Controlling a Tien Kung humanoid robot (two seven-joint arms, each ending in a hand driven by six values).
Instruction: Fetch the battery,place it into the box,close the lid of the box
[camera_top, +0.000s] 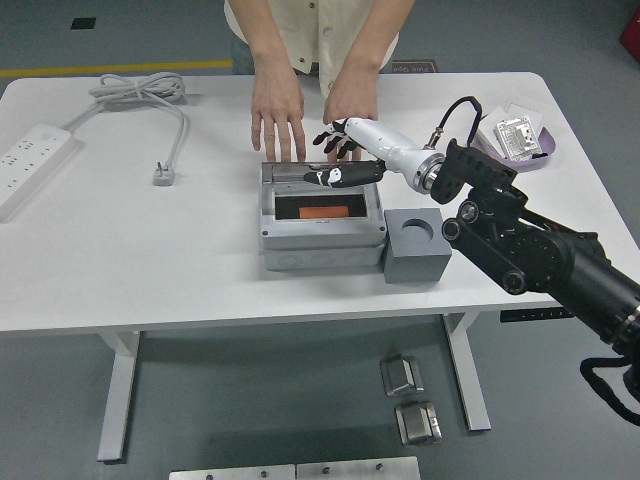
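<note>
Since the orange battery (322, 212) already lies inside the grey box (321, 235), fetching and placing look done; only closing remains; the clear lid (318, 176) is tipped well down over the opening but not yet seated; the right hand (338, 160) rests on its upper edge with fingers spread, gripping nothing; a person's hands (278, 112) lie flat on the white table (120, 260) just behind the box; no readable writing shows on the box or the grey block (416, 243) beside it.
</note>
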